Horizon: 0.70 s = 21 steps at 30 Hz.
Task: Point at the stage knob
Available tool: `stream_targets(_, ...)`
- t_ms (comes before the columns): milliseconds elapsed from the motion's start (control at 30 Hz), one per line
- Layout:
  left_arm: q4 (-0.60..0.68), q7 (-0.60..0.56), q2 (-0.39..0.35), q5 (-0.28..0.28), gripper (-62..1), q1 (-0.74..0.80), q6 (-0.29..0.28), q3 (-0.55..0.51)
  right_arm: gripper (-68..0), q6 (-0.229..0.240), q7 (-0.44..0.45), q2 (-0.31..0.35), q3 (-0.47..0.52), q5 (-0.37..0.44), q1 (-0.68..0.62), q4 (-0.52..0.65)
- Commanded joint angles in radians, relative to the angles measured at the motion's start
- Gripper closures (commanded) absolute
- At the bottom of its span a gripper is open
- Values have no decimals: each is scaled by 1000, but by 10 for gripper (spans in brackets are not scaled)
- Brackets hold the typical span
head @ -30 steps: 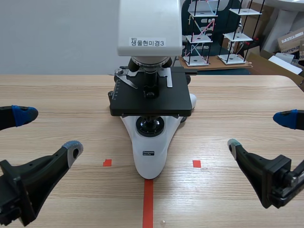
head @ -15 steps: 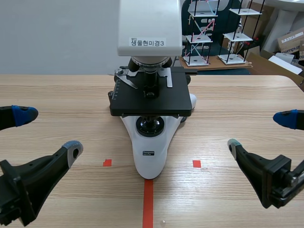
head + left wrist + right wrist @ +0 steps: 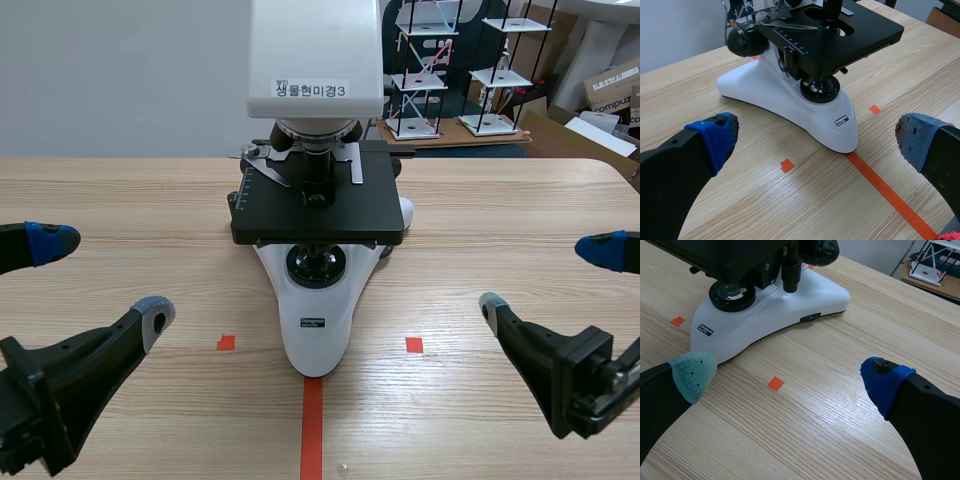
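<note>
Right gripper (image 3: 545, 278) hangs low at the near right with its two padded fingers spread wide and nothing between them, and the left gripper (image 3: 100, 275) mirrors it at the near left, equally agape. The target, a slim black stage knob (image 3: 791, 275), hangs upright beneath the right edge of the flat black stage (image 3: 320, 210) of the white-bodied microscope (image 3: 318, 320). From the right gripper it lies far and to the left, so I'd say the right arm has the shorter, clearer line.

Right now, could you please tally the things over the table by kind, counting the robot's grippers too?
microscope: 1
grippers, both open: 2 (left gripper, right gripper)
Total: 3
</note>
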Motion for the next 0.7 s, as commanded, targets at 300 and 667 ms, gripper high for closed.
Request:
stream_targets(300,10,-18,0,-7,-623,0,-1,-1,-638,-4,15,11,6,11,-2,8)
stream_targets(667,10,-79,0,-6,-623,-1,-1,-1,-638,-4,15,11,6,11,-2,8)
